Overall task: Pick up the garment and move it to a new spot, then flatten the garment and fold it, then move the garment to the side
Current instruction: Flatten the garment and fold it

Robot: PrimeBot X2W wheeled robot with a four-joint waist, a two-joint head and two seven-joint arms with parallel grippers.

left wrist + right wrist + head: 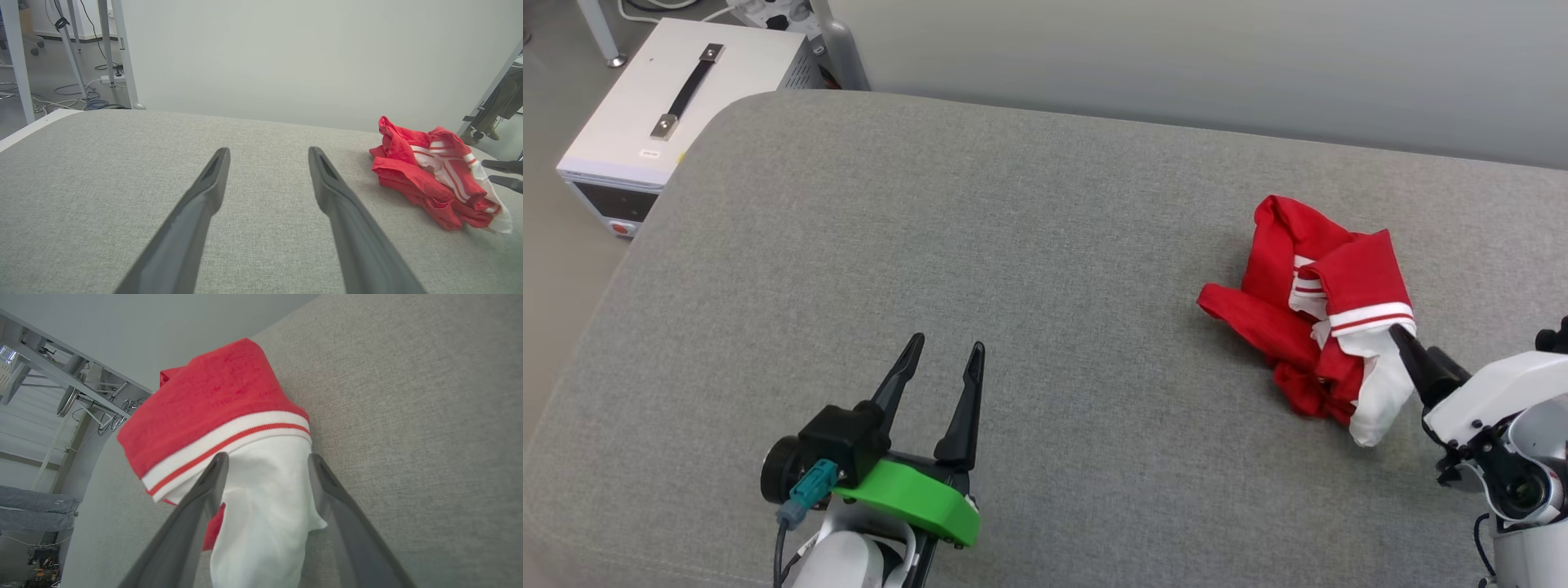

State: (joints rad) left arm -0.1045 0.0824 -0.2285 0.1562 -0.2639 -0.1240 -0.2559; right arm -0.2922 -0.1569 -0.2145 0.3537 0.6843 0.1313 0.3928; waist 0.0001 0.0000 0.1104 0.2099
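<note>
On the grey surface (1013,245) before a pale wall (1176,57), crumpled garment (1339,278) just in front of and below the open right claw (267,457); left claw (947,343) open.

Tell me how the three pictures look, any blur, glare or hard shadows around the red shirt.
Head view: even soft light, no glare, the garment sharp with a faint shadow. Left wrist view: the left gripper looks slightly soft toward the lens. Right wrist view: the white sleeve is blurred up close.

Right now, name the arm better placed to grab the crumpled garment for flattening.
Right. The right gripper has open fingers just above and beside the garment at its white sleeve; the left gripper sits open over bare grey surface, far off.
</note>
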